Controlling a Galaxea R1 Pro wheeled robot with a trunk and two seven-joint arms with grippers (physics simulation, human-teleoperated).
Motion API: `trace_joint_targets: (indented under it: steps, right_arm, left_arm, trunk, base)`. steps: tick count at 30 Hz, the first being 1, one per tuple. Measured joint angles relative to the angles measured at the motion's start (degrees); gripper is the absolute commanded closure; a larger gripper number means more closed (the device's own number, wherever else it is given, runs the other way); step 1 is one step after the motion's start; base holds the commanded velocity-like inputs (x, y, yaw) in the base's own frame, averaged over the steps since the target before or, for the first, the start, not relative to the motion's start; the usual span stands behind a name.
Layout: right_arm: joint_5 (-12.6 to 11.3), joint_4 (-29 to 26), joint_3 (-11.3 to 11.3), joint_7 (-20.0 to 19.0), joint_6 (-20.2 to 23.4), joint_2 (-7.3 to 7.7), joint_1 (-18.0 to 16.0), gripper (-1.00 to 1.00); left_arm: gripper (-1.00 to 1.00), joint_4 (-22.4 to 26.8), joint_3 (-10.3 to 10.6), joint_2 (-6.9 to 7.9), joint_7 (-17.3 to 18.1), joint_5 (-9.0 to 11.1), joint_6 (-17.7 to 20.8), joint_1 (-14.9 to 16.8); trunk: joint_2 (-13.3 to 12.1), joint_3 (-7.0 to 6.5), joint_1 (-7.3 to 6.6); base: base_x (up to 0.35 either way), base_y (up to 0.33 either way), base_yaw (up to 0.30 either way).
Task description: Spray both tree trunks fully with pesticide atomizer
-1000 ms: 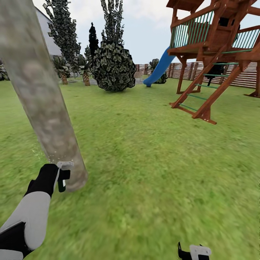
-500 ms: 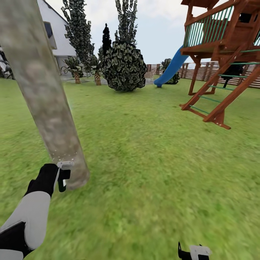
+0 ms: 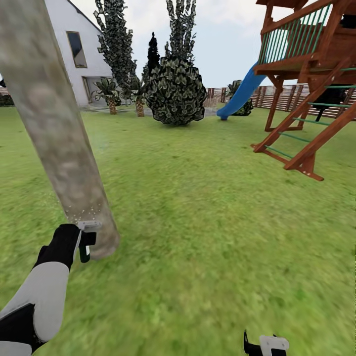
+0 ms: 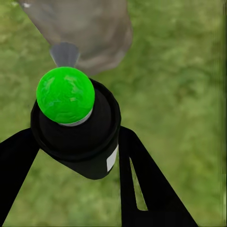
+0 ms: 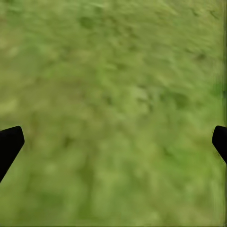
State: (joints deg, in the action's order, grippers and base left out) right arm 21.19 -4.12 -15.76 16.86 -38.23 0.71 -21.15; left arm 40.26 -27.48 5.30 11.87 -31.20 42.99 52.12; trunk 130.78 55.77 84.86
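Note:
One thick, pale grey-brown tree trunk (image 3: 57, 128) leans across the left of the head view and meets the grass at its base (image 4: 90, 33). My left gripper (image 3: 85, 245) is shut on the pesticide atomizer (image 4: 78, 137), a small black bottle whose top looks bright green in the left wrist view. It points at the trunk's foot from a few centimetres away. A grey spray cone (image 4: 65, 53) leaves the nozzle, and pale specks dot the bark (image 3: 81, 212) just above the gripper. My right gripper (image 3: 267, 346) hangs low over the lawn, open, its fingertips (image 5: 9, 144) wide apart.
Green lawn (image 3: 207, 212) spreads in every direction. A wooden play tower (image 3: 311, 84) with a blue slide (image 3: 240, 96) stands at the right. A dark round bush (image 3: 175, 91), narrow dark trees, a white house (image 3: 74, 54) and a slat fence (image 3: 296, 99) lie far behind.
The camera has swung round the trunk: the play tower and bush slid to the right and more of the white house came into view. My left gripper stays at the trunk's base, still spraying.

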Motion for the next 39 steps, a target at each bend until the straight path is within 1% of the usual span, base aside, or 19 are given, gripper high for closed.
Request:
trace_joint_targets:
  steps: [11, 13, 14, 15, 16, 18, 20, 22, 23, 24, 25, 27, 28, 30, 31, 33, 35, 37, 39]
  right_arm:
    - [0.0, 0.0, 0.0, 0.0, 0.0, 0.00, 0.0, -1.00]
    - [0.0, 0.0, 0.0, 0.0, 0.0, 0.00, 0.0, -1.00]
    - [0.0, 0.0, 0.0, 0.0, 0.0, -0.01, 0.0, -1.00]
    - [0.0, 0.0, 0.0, 0.0, 0.0, -0.01, 0.0, -1.00]
    - [0.0, 0.0, 0.0, 0.0, 0.0, -0.02, 0.0, -1.00]
    - [0.0, 0.0, 0.0, 0.0, 0.0, -0.03, 0.0, -1.00]
    - [0.0, 0.0, 0.0, 0.0, 0.0, -0.03, 0.0, -1.00]
    - [0.0, 0.0, 0.0, 0.0, 0.0, -0.04, 0.0, -1.00]
    - [0.0, 0.0, 0.0, 0.0, 0.0, -0.02, 0.0, -1.00]
    - [0.0, 0.0, 0.0, 0.0, 0.0, -0.02, 0.0, -1.00]
    - [0.0, 0.0, 0.1, 0.0, 0.0, -0.04, 0.0, -1.00]
    - [0.0, 0.0, 0.1, 0.0, 0.0, -0.06, 0.0, -1.00]
    - [0.0, 0.0, 0.1, 0.0, 0.0, -0.08, 0.0, -1.00]
    - [0.0, 0.0, 0.1, 0.0, 0.0, -0.09, 0.0, -1.00]
    - [0.0, 0.0, 0.1, 0.0, 0.0, -0.09, 0.0, -1.00]
    - [0.0, 0.0, 0.1, 0.0, 0.0, -0.09, 0.0, -1.00]
    - [0.0, 0.0, 0.0, 0.0, 0.0, -0.06, 0.0, -1.00]
    - [0.0, 0.0, 0.0, 0.0, 0.0, -0.02, 0.0, -1.00]
    - [0.0, 0.0, 0.0, 0.0, 0.0, 0.00, 0.0, -1.00]
  left_arm:
    - [1.00, 0.0, 0.0, 0.16, 0.0, -0.2, 0.0, -0.3]
    - [1.00, 0.0, -0.3, 1.05, 0.0, -0.5, -0.1, -0.6]
    - [1.00, -0.1, -0.4, 2.56, 0.0, -0.7, -0.1, -0.8]
    - [1.00, -0.2, -0.4, 3.25, 0.1, -0.4, -0.2, -0.9]
    - [1.00, -0.5, -0.3, 3.24, 0.0, 0.1, -0.2, -0.9]
    - [1.00, -0.8, -0.1, 2.06, 0.0, 0.6, -0.2, -1.0]
    - [1.00, -0.9, -0.1, -0.58, 0.0, 0.6, -0.2, -1.0]
    - [1.00, -0.6, -0.2, -0.84, 0.0, -0.1, -0.3, -0.9]
    - [1.00, -0.5, -0.3, -0.53, 0.0, -0.3, -0.3, -0.9]
    - [1.00, -0.4, -0.5, 0.92, -0.1, -0.8, -0.4, -1.1]
    - [1.00, -0.6, -0.5, 2.99, -0.1, -1.0, -0.5, -1.8]
    - [1.00, -0.9, -0.5, 3.84, -0.1, -0.1, -0.6, -2.2]
    - [1.00, -1.0, -0.4, 3.48, -0.1, 0.4, -0.5, -2.3]
    - [1.00, -1.0, -0.2, 0.31, -0.1, 1.0, -0.5, -2.4]
    - [1.00, -1.0, -0.1, -0.66, -0.1, 0.6, -0.5, -2.3]
    - [1.00, -1.0, -0.1, -1.83, -0.1, 0.4, -0.6, -2.2]
    - [1.00, -0.9, -0.3, -2.02, -0.2, 0.1, -0.6, -2.2]
    - [1.00, -0.8, -0.4, -1.47, -0.2, -0.3, -0.7, -2.2]
    - [1.00, -0.9, -0.4, 0.63, -0.2, -0.8, -0.8, -2.3]
  trunk:
    - [0.0, 0.00, -0.01]
    - [0.0, 0.00, -0.01]
    - [0.0, 0.00, -0.01]
    - [0.0, 0.00, -0.01]
    - [0.0, 0.00, -0.01]
    - [0.0, 0.00, -0.01]
    - [0.0, 0.00, -0.01]
    - [0.0, 0.00, -0.01]
    - [0.0, 0.00, -0.01]
    - [0.0, 0.00, -0.01]
    - [0.0, 0.00, -0.01]
    - [0.0, 0.00, -0.01]
    - [0.0, 0.00, -0.01]
    - [0.0, 0.00, -0.01]
    - [0.0, 0.00, -0.01]
    - [0.0, 0.00, -0.01]
    - [0.0, 0.00, -0.01]
    - [0.0, 0.00, -0.01]
    - [0.0, 0.00, 0.00]
  base:
    - [0.144, -0.246, 0.263]
    - [0.195, -0.234, 0.278]
    - [0.193, -0.234, 0.278]
    - [0.187, -0.234, 0.278]
    - [0.181, -0.234, 0.278]
    - [0.178, -0.234, 0.278]
    - [0.176, -0.234, 0.278]
    - [0.175, -0.234, 0.278]
    - [0.175, -0.234, 0.278]
    - [0.175, -0.234, 0.278]
    - [0.175, -0.234, 0.278]
    - [0.175, -0.234, 0.277]
    - [0.175, -0.234, 0.273]
    - [0.175, -0.234, 0.254]
    - [0.175, -0.234, 0.216]
    - [0.175, -0.234, 0.096]
    - [0.175, -0.234, 0.018]
    - [0.158, -0.239, 0.004]
    - [0.052, -0.265, 0.001]
